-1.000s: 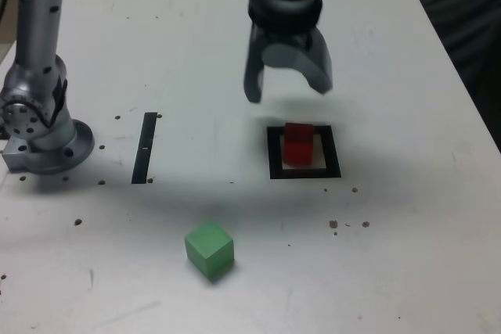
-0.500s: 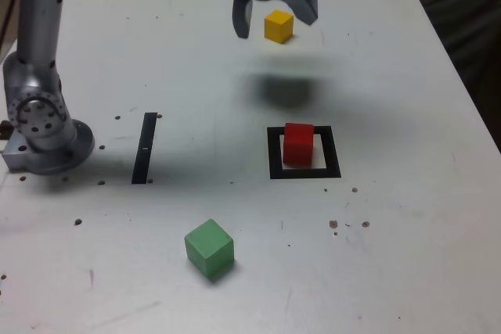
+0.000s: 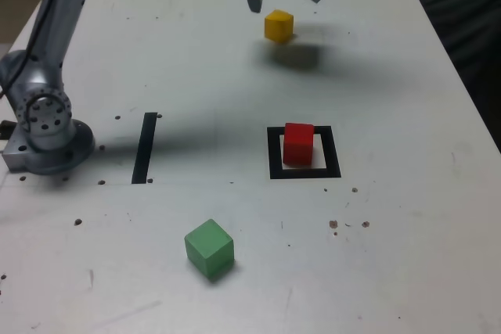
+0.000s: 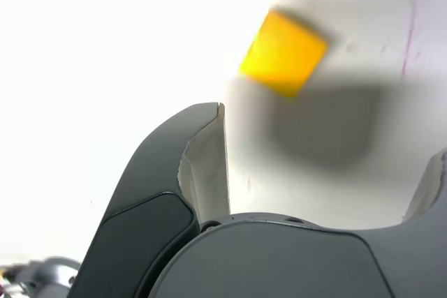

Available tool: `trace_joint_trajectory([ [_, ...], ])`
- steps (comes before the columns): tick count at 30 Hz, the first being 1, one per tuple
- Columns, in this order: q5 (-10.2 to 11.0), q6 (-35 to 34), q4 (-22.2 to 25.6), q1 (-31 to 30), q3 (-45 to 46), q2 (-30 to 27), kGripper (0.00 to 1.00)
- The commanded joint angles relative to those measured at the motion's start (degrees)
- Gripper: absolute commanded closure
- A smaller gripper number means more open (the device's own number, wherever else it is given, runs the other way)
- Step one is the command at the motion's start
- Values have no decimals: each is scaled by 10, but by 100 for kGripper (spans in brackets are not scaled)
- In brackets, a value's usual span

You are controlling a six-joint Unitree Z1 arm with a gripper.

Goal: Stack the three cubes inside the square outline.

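While the pincer [image 4: 332, 129] was held raised above the table [image 3: 391, 232], its jaws were kept wide apart. Nothing was clamped or touched; a broad gap was seen between the two fingertips in the wrist view. The pincer was cropped by the upper edge of the exterior view, with only its lower part and curved fingers shown. Its blurred shadow was cast on the table.

Of the three cubes, the yellow cube [image 3: 279, 26] was placed closest to the pincer. It was seen just below the fingertips in the exterior view, nearer the fingertip on the exterior view's left. In the wrist view it was shown beyond the fingertips, turned at an angle and separated from both.

The red cube [image 3: 298, 145] was set well apart from the pincer, lower in the exterior view. It was surrounded by the square outline [image 3: 304, 174], with white centre left visible beside it.

The green cube [image 3: 210, 249] was located farthest from the pincer, lower still and toward the exterior view's left. The black strip [image 3: 145, 149] was also laid flat on that side of the pincer, well apart from it.
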Motion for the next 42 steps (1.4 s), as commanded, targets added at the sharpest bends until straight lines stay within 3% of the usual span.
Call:
trace_joint_trajectory([
  [1,2,14,6,11,-19,18,1],
  [10,25,111,7,44,-89,65,1],
  [21,46,276,10,45,-75,56,1],
  [42,60,264,-30,30,-42,86,2],
])
